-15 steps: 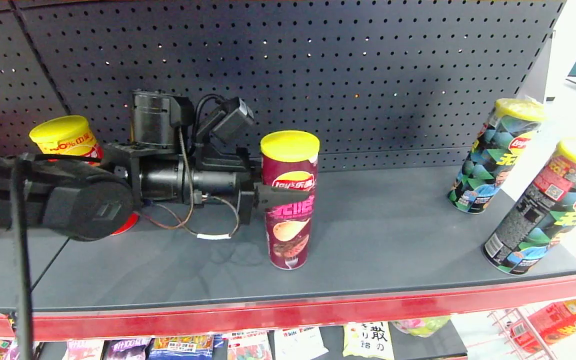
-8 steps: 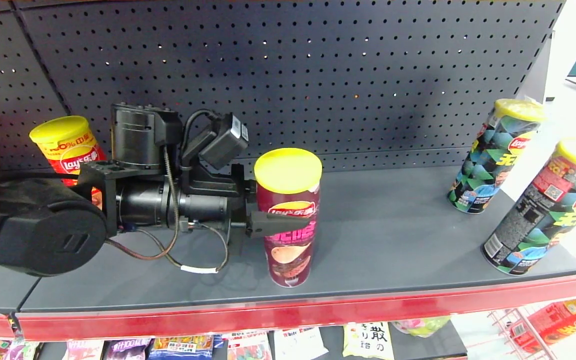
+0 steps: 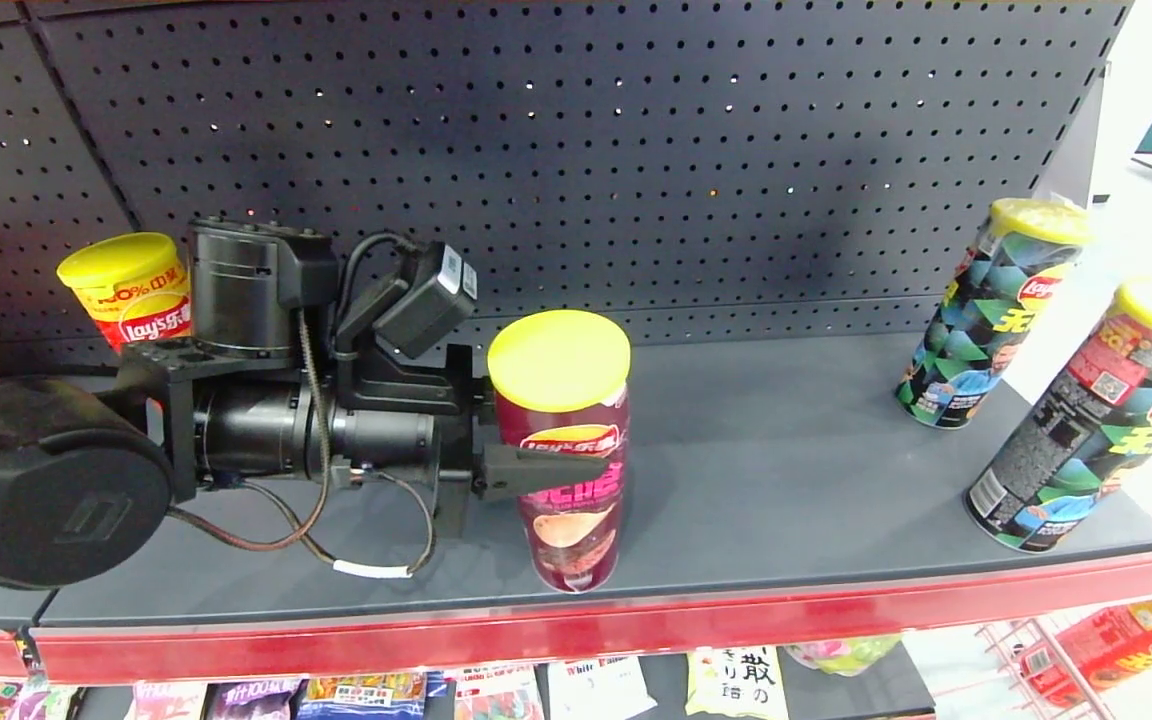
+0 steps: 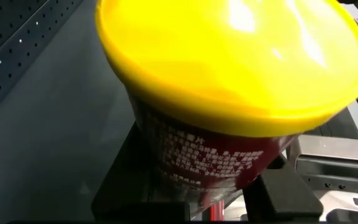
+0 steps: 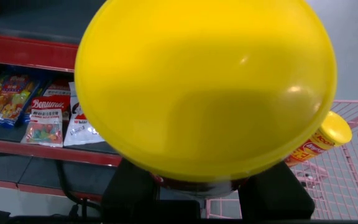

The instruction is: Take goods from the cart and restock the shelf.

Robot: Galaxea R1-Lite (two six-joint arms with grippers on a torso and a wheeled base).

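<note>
Maroon chip can [image 3: 571, 525] sits upright at the front edge of the shelf [image 3: 786, 450], my left gripper [image 3: 561, 455] clamped round its middle to steady it; my right gripper [image 5: 197, 190] grips a second can [image 5: 204, 87] beside the cart [image 5: 353, 171], ready for restocking.

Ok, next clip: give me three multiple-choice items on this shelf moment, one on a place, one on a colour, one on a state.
1. Where on the shelf is the maroon can? A near the front edge; B against the pegboard; C lying at the right end.
2. Its lid is: A red; B yellow; C black.
3. The left claw is: A open above the can; B shut on the can; C far from the can.
Answers: A, the can is by the red lip; B, the lid is plainly yellow; B, the fingers clamp its sides.
</note>
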